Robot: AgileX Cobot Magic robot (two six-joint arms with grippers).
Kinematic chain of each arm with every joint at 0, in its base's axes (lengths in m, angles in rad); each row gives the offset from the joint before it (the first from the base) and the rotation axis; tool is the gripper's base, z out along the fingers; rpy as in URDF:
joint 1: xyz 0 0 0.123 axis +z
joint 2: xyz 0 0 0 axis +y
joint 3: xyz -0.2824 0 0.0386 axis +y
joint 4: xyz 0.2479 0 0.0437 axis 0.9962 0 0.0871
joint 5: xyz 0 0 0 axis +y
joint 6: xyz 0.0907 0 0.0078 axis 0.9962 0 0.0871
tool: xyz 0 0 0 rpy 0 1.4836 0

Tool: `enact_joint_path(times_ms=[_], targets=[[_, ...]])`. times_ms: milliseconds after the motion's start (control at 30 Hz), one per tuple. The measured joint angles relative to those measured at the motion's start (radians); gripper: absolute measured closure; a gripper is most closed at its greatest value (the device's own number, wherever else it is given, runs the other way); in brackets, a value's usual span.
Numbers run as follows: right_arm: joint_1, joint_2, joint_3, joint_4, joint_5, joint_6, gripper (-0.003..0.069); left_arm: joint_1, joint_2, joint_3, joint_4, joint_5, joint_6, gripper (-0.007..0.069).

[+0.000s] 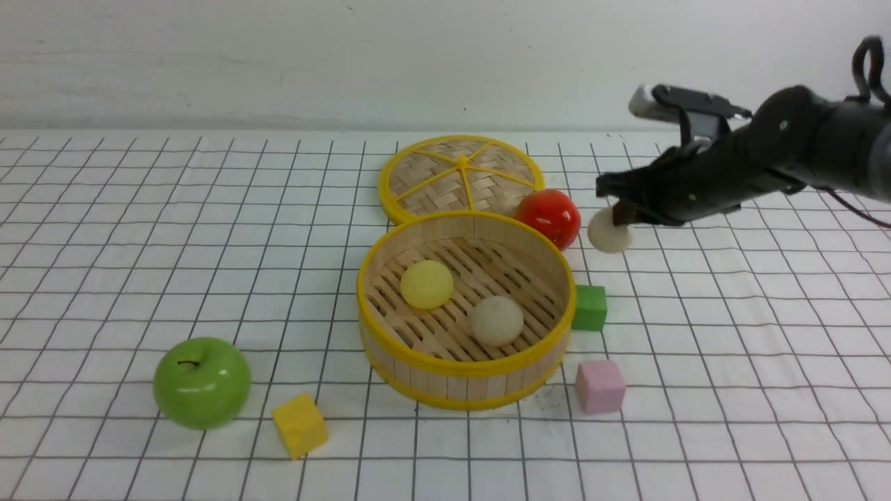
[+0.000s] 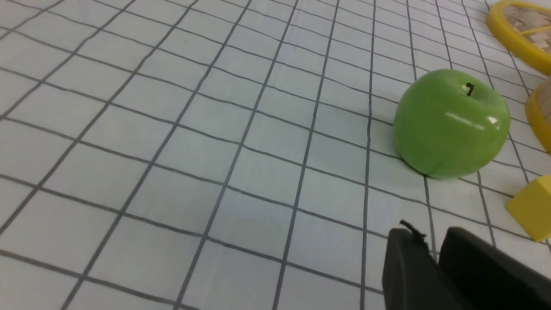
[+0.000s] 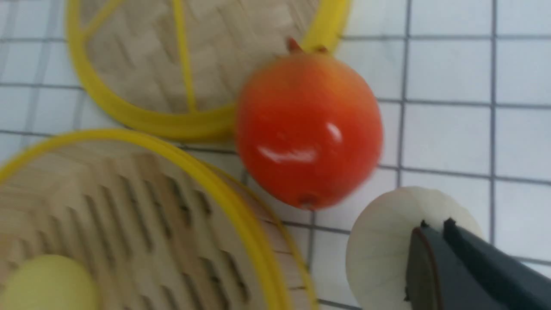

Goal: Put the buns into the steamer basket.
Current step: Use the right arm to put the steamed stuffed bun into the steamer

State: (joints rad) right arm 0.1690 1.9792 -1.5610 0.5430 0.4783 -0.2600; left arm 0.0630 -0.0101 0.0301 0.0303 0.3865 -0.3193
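Grips the last bun (image 1: 610,231) in the right pincer (image 1: 618,214), jaws closed across its upper part, and seemingly holds it clear of the desk (image 1: 139,243). Places the steamer basket (image 1: 459,383) to that pincer's left and back toward the robot, near but not beneath it. Counts two buns already on the slatted floor: a yellow bun (image 1: 426,284) on the side far from the pincer and a cream bun (image 1: 495,320) toward the near wall. Leaves bare slats on the side closest to the pincer, probably the easiest drop spot.

Puts the red fruit (image 1: 550,217) just beside the pincer on its left, close against the basket's far rim; cannot tell whether touching. Puts a green cube (image 1: 590,307) beside the basket wall, nearer the robot than the pincer. Calls, then, for a short carry leftward and robot-ward over the yellow rim, high enough to pass fruit and wall alike. Needs no thought of a long axis with so round a thing.

Shows the left pincer (image 2: 432,258) only in its wrist view, fingers slightly open and holding nothing, with a green apple (image 2: 452,122) ahead of it. Favours the right arm, clearly the nearer.
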Motion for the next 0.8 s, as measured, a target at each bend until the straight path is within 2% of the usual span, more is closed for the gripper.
enact_joint_path(times_ms=[167, 400, 500, 700, 767, 800], targets=[[0.084, -0.038, -0.017, 0.116, 0.035, -0.099, 0.0664, 0.0, 0.0, 0.0, 0.001, 0.0, 0.0, 0.0515], [0.21, 0.053, -0.017, 0.161, 0.009, -0.196, 0.0659, 0.0, 0.0, 0.0, 0.001, 0.0, 0.0, 0.0511], [0.221, 0.092, -0.017, 0.162, -0.021, -0.202, 0.0647, 0.0, 0.0, 0.0, 0.001, 0.0, 0.0, 0.0508], [0.22, 0.137, -0.017, 0.166, -0.075, -0.202, 0.0528, 0.0, 0.0, 0.0, 0.001, 0.0, 0.0, 0.05], [0.22, 0.133, -0.017, 0.171, -0.075, -0.202, 0.047, 0.0, 0.0, 0.0, 0.001, 0.0, 0.0, 0.0498], [0.22, 0.125, -0.017, 0.172, -0.07, -0.202, 0.0415, 0.0, 0.0, 0.0, 0.001, 0.0, 0.0, 0.0496]])
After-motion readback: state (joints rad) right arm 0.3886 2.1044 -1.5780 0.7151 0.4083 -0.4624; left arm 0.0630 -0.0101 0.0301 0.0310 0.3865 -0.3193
